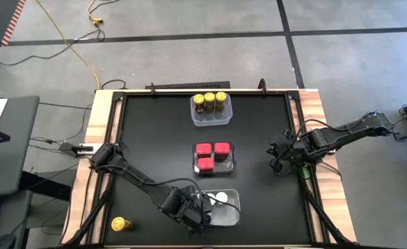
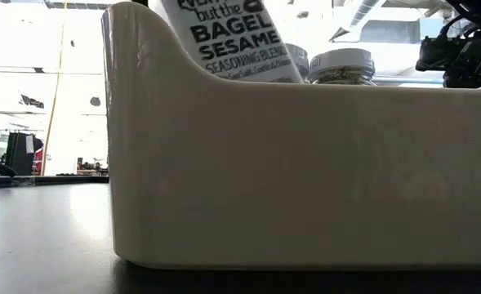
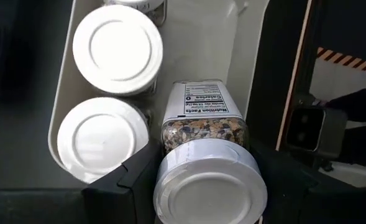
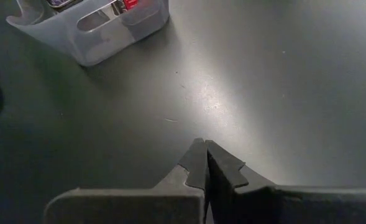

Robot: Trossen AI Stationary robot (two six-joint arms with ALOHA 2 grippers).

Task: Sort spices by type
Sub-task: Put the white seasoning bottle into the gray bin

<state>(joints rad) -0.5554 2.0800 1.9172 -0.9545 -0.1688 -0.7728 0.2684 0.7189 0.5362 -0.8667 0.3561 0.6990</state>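
Observation:
The near whitish tub (image 1: 232, 216) holds white-capped jars (image 3: 117, 50), with a second one (image 3: 102, 140) beside it. My left gripper (image 1: 200, 207) is over that tub's left end, part open around a further white-capped jar (image 3: 201, 124) of seed mix. In the low view this jar (image 2: 232, 37) leans above the tub wall (image 2: 305, 180). The middle tub holds three red tins (image 1: 213, 155). The far tub holds three yellow-capped jars (image 1: 210, 102). One more yellow-capped jar (image 1: 121, 223) sits by the table's near left corner. My right gripper (image 1: 278, 166) waits shut at the right. My left gripper pinches the jar at its white cap (image 3: 210, 186), one finger (image 3: 136, 180) on each side of it. The fingers slant down from the table's left side. The jar is tilted with its lower end (image 3: 201, 93) inside the tub. Whether that end rests on the tub's floor is hidden.
The three tubs stand in a row down the table's middle, from far (image 1: 211, 119) to near. Bare black tabletop (image 4: 232, 93) lies between the tubs and my right gripper (image 4: 205, 155). Wooden rims (image 1: 99, 124) border the table left and right.

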